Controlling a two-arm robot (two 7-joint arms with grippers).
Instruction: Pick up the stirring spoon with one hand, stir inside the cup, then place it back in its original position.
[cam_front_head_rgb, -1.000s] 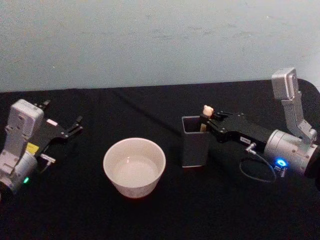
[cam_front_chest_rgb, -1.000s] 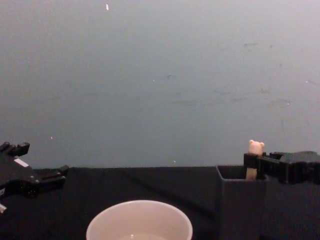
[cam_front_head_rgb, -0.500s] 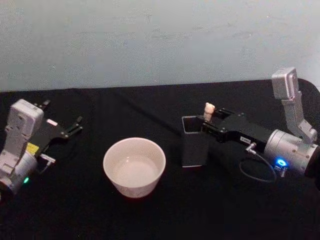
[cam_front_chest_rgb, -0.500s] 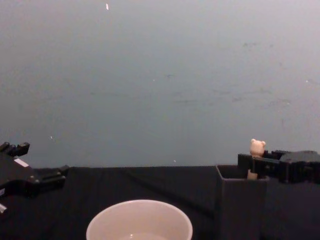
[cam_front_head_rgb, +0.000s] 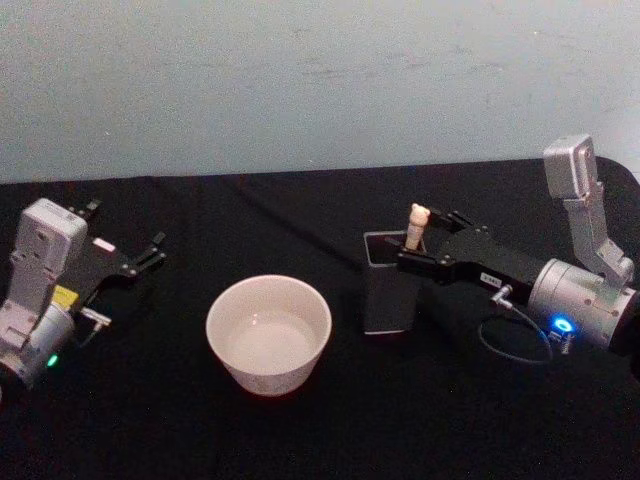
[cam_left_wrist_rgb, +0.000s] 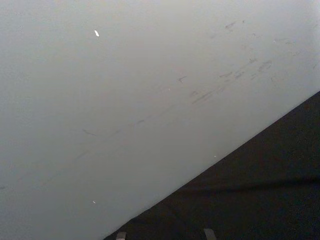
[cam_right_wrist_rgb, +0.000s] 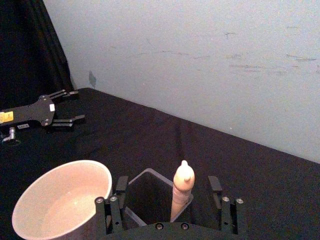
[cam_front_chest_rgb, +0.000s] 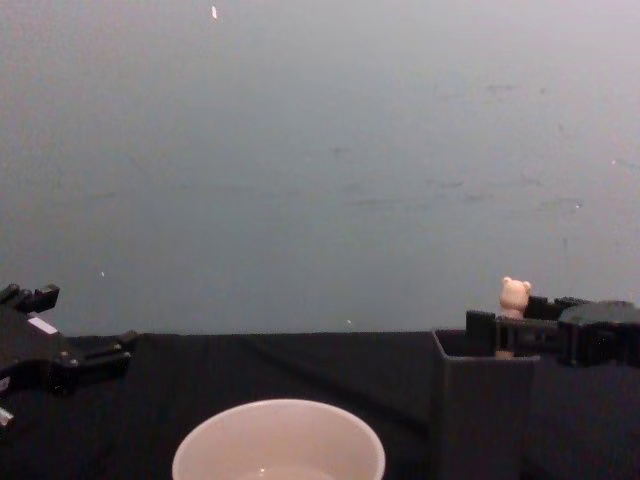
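The spoon stands upright in the dark square holder, its bear-head top poking above the rim. The right claw reaches over the holder with its fingers spread either side of the handle, not touching it. The white cup sits near the holder's left on the black table. The left claw rests spread at the table's left side.

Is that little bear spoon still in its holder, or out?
In. The stirring spoon stands upright in the dark holder, between the open fingers of the right gripper.
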